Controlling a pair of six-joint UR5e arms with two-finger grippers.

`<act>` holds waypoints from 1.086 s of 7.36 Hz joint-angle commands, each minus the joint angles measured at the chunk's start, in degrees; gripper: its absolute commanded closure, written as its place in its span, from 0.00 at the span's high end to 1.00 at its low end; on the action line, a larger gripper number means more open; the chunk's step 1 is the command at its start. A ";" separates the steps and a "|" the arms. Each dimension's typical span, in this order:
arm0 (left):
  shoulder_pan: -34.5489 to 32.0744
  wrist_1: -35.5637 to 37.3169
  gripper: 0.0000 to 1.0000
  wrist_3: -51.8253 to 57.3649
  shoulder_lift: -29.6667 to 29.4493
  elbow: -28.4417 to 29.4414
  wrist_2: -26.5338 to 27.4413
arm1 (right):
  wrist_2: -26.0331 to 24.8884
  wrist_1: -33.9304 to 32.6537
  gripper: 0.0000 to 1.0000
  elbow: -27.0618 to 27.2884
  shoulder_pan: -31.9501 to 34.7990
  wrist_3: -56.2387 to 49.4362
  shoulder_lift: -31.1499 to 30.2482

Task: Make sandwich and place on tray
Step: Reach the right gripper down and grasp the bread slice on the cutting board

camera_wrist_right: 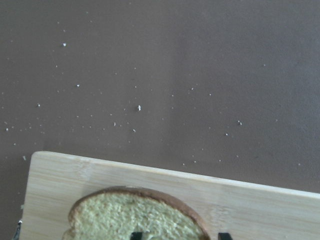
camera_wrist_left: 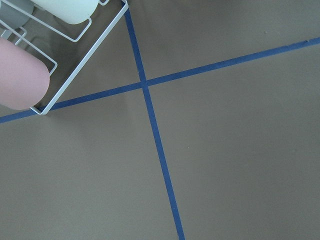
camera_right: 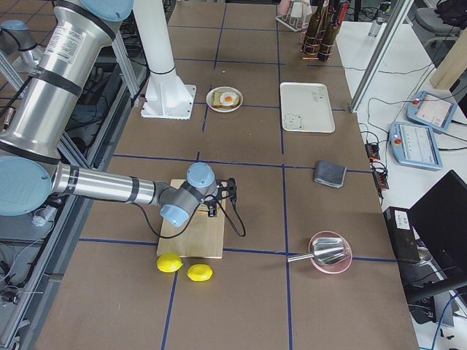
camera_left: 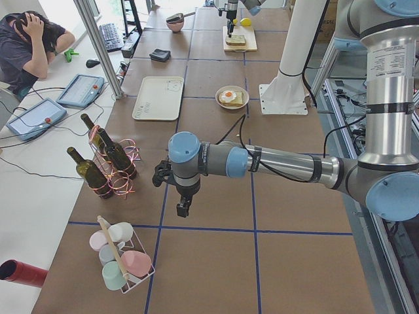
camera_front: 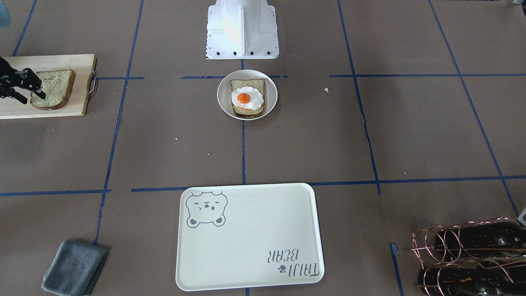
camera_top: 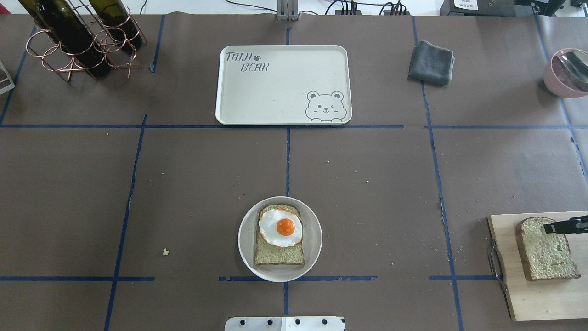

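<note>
Sandwich [camera_front: 247, 103] sits half-built, one slice [camera_front: 248, 84] under a fried egg [camera_front: 243, 98], on its plate [camera_front: 224, 105] by the desk's [camera_front: 370, 135] robot-side edge. The tray [camera_front: 246, 238] lies at the opposite edge, well apart.

Overhead, the second slice [camera_top: 546, 250] lies on the cutting board [camera_top: 537, 299] at the desk's right end, with the right hand [camera_top: 551, 227] over it.

From the left side, the left hand [camera_left: 183, 208] hangs above the desk; I cannot tell whether it is apart or together.

On the right wrist, the fingertips [camera_wrist_right: 223, 234] stand apart.
</note>
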 commanded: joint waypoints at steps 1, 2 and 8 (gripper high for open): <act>0.02 -0.01 1.00 0.00 -0.01 0.00 0.00 | -0.03 0.00 0.56 -0.20 -0.21 0.00 -0.05; -0.07 -0.01 1.00 0.00 -0.01 0.00 0.00 | -0.03 0.00 0.55 -0.29 -0.21 0.00 -0.05; -0.07 -0.01 1.00 0.00 -0.01 0.00 0.00 | 0.49 0.18 0.00 -0.64 -0.21 -0.79 -0.05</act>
